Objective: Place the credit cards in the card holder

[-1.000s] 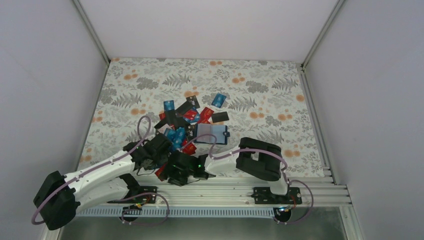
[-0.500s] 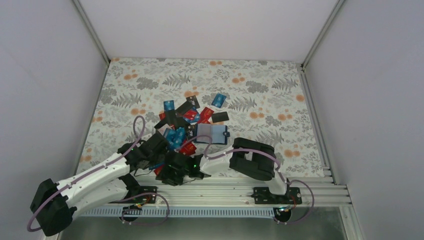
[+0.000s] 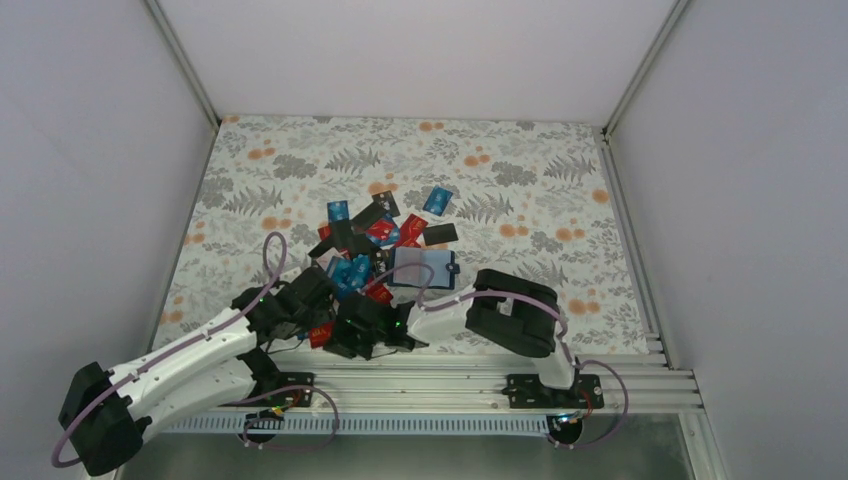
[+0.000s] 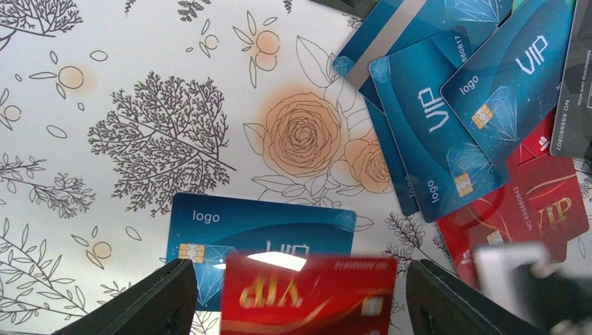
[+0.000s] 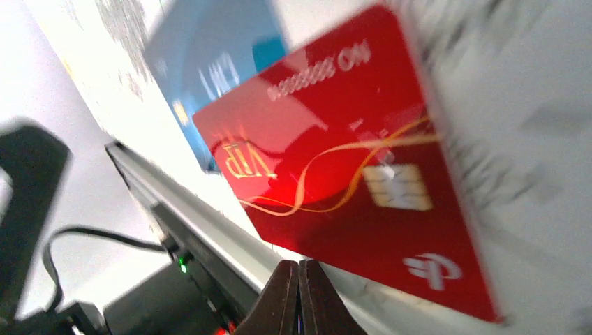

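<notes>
Several red, blue and black credit cards (image 3: 365, 245) lie heaped mid-table, and more show in the left wrist view (image 4: 447, 132). The navy card holder (image 3: 424, 267) lies open just right of the heap. One red card (image 3: 320, 333) sits near the front rail, overlapping a blue card (image 4: 258, 227). In the left wrist view this red card (image 4: 307, 293) is blurred. My left gripper (image 4: 299, 286) stands open, astride it. My right gripper (image 5: 299, 269) is shut, its tips right at the red card's (image 5: 349, 188) near edge. I see nothing between them.
The aluminium rail (image 3: 450, 365) runs along the table's near edge, close under both grippers, and also shows in the right wrist view (image 5: 195, 230). Plain walls (image 3: 100, 150) enclose the floral table (image 3: 520, 170) on the left, right and back.
My right gripper has gone from open to shut and pushed a little forward. The left arm has risen slightly. The red card has shifted slightly away from the rail.
</notes>
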{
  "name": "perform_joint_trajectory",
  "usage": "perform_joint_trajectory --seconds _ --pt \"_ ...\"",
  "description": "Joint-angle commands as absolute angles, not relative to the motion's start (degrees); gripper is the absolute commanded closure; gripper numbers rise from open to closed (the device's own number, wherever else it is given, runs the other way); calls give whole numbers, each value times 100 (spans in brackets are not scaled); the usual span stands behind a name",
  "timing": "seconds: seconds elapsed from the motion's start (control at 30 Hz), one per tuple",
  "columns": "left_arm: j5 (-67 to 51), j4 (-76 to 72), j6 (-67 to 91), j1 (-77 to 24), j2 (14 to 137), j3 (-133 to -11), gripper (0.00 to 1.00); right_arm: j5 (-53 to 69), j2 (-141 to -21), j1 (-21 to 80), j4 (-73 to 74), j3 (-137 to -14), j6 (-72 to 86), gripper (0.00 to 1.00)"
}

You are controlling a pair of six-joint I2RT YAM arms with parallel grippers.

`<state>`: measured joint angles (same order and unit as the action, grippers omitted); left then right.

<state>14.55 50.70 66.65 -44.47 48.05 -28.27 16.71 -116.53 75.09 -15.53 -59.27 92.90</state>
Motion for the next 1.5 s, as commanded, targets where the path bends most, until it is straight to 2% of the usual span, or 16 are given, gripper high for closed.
perform_joint_trajectory --seconds 0.0,0.3,0.47,0.53,0.7,0.77,0.87,1.0,1.13,1.3,1.47 --pt "1388 5270 6722 -4451 4683 -2945 25 729 -11344 7111 -1022 -5689 9048 96" --pt "1353 5457 6936 -4759 5069 -2938 26 872 -10815 6594 -1163 -4820 8628 95" --pt "1540 5307 7032 -4764 5455 -2933 26 742 -10270 6359 -760 -4639 7978 94" --pt "1598 5174 7062 -4757 5501 -2880 26 738 -9983 6209 -622 -4664 7412 91" --pt "1838 4889 6904 -4630 5611 -3006 26 765 -9576 5920 -270 -4630 6196 72" --pt "1879 4657 6591 -4539 5660 -3177 26 907 -9374 5785 -298 -4568 5881 70" --pt "1914 4414 6223 -4326 5878 -3413 28 1278 -9466 5614 -335 -4684 5436 65" --pt "1504 3832 5547 -3738 6264 -3604 38 1854 -9848 5386 -559 -4887 5111 61" --pt "1158 3472 4875 -3221 6762 -3865 40 2225 -10150 5267 -638 -5207 5081 58" --pt "315 3030 4316 -2553 7006 -3837 40 2321 -10464 5247 -426 -5805 4904 60" --pt "-267 2682 4067 -2162 6898 -3445 35 2491 -10849 5177 -269 -6266 4642 62"
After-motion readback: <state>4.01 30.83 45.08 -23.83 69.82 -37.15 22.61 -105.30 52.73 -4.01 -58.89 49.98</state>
